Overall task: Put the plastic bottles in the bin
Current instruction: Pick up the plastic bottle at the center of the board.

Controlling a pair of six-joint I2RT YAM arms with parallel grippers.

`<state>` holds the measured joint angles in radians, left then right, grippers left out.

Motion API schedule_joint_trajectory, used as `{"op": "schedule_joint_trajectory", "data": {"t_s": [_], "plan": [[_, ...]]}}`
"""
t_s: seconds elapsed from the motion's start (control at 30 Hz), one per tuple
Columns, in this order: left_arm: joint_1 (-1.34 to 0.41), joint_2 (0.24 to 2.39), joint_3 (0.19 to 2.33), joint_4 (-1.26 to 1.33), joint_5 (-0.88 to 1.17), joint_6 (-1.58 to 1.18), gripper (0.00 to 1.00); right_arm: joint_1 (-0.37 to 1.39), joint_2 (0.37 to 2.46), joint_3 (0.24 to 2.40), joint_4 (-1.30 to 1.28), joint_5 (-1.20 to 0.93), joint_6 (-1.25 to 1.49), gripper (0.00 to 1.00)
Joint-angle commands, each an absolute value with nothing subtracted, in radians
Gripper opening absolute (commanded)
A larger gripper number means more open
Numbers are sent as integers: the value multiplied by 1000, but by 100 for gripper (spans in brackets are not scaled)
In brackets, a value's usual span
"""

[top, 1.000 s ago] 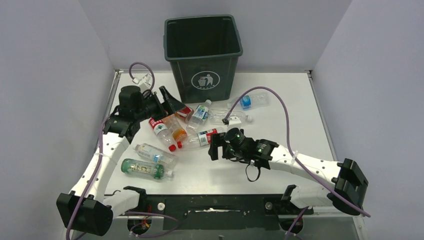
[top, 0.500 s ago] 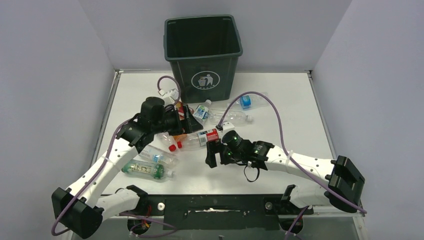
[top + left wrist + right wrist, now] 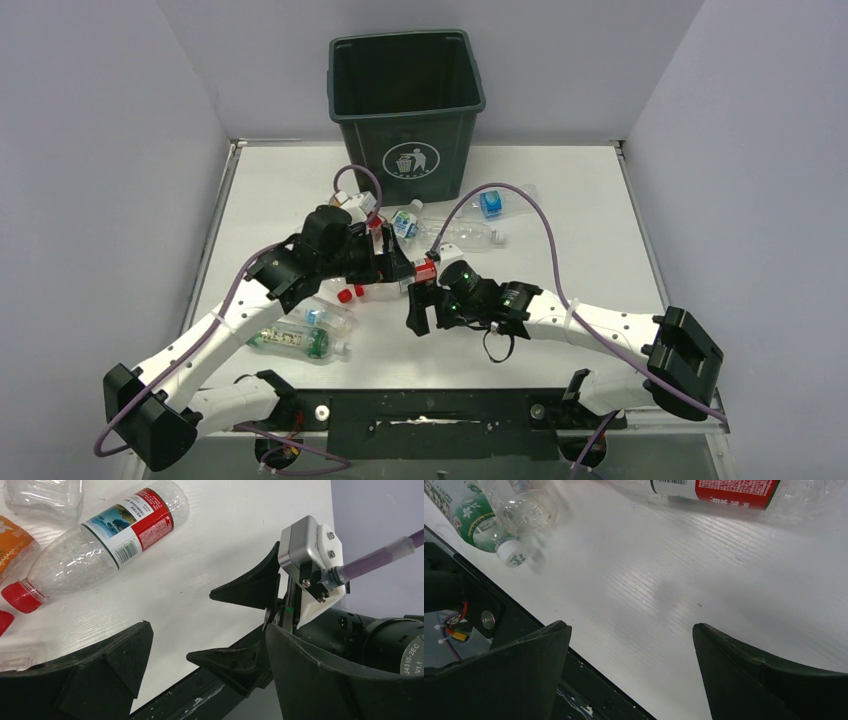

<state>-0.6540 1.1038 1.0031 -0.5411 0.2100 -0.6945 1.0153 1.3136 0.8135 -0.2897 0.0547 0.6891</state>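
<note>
The dark green bin (image 3: 406, 100) stands at the back of the table. Several clear bottles lie in front of it: a red-label one (image 3: 426, 270), a blue-label one (image 3: 404, 223), a green-label one (image 3: 286, 339) and a white-capped one (image 3: 490, 203). My left gripper (image 3: 394, 264) is open and empty, over the pile's right end. The left wrist view shows its jaws (image 3: 207, 645) apart, with the red-label bottle (image 3: 110, 535) beyond. My right gripper (image 3: 416, 308) is open and empty just right of it, over bare table (image 3: 631, 635). The red-label bottle (image 3: 724, 487) lies past its fingers.
A clear bottle (image 3: 466, 235) lies right of the pile. The green-label bottle with a white cap (image 3: 471, 522) lies near the table's front edge (image 3: 549, 645). The right gripper's fingers (image 3: 245, 587) sit close in front of the left wrist camera. Grey walls enclose the table.
My left arm moved nearer the front and slightly right, close to the right gripper. My right gripper shifted slightly left and nearer the front.
</note>
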Motion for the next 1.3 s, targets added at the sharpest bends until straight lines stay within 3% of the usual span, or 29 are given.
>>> {"op": "schedule_joint_trajectory", "data": {"t_s": [0.0,0.23,0.53,1.03,1.27], "plan": [[-661,1078,1021,-534,162,-737,84,1020,1309,852,-206,46,707,98],[-664,1060,1020,-531,128,-761,84,1003,1334,908,-239,56,673,98],[-662,1001,983,-494,21,-774,84,799,1351,1030,-324,47,579,98],[-663,1006,921,-430,59,-804,84,605,1545,1123,-233,-86,413,99],[-666,987,889,-420,65,-819,84,555,1583,1170,-285,5,396,99]]}}
